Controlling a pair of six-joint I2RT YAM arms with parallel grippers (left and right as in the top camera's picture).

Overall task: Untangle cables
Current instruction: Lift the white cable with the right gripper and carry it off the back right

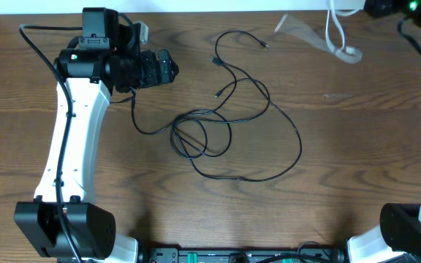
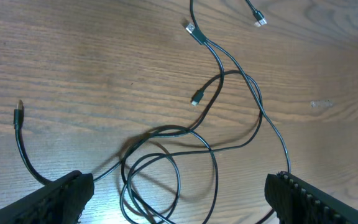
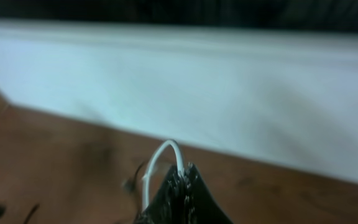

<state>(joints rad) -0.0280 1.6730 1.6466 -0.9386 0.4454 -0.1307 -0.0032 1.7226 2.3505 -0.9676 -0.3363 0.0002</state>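
Observation:
Thin black cables [image 1: 229, 120] lie tangled mid-table, with a knot of loops [image 1: 196, 135] and loose plug ends [image 1: 215, 61] toward the back. My left gripper [image 1: 172, 71] hovers left of them. Seen from the left wrist, the left gripper [image 2: 179, 200] is open, its fingers [image 2: 61, 196] wide apart over the loops [image 2: 160, 168] and touching nothing. One plug end [image 2: 18, 109] lies to the left. A white cable [image 1: 335, 33] hangs at the back right. In the right wrist view, my right gripper [image 3: 184, 175] is shut on the white cable [image 3: 159, 160], which arches out of the fingertips.
A pale translucent streak over the wooden table [image 1: 357, 146] is the white cable's swinging end, blurred by motion. A white wall [image 3: 229, 93] runs behind the table edge. The arm bases [image 1: 64, 226] stand at the front corners.

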